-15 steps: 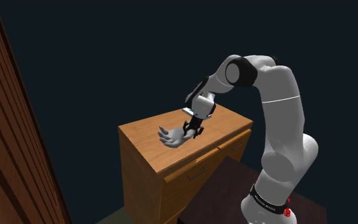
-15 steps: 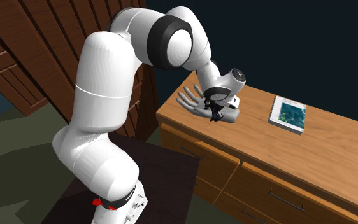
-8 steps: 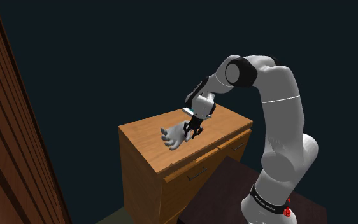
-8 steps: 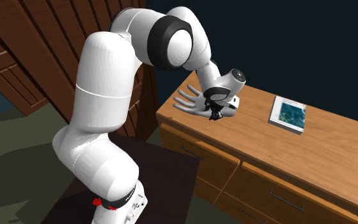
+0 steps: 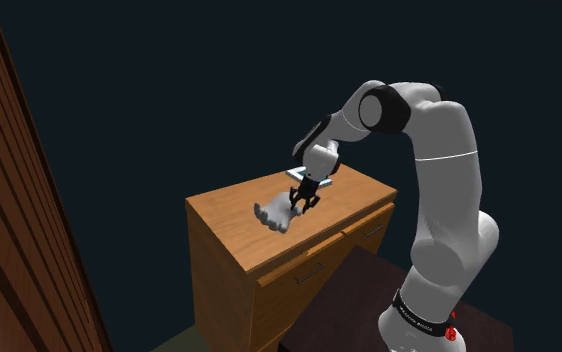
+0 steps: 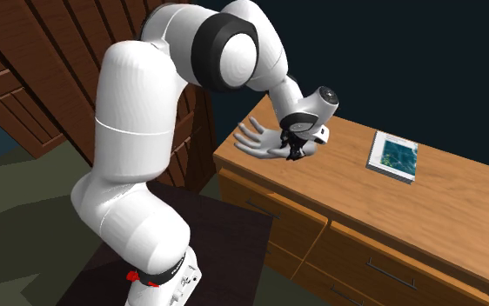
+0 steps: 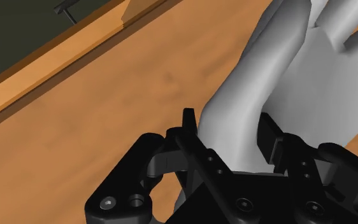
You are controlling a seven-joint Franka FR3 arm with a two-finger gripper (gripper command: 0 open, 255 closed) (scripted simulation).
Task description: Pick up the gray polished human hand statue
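- The gripper (image 7: 232, 137) is closed on the grey hand statue (image 7: 260, 83), its jaws pressed to either side of the base of the thumb.
- The statue (image 6: 260, 139) sits over the end of the wooden dresser (image 6: 443, 196) nearest the arm, well apart from the book (image 6: 393, 156). Its palm is tilted upward and looks just clear of the top.
- It is probably stiff, smooth and fairly heavy, so it could slip or swing.
- The wrist is the sound place to hold; the thin spread digits could snap.
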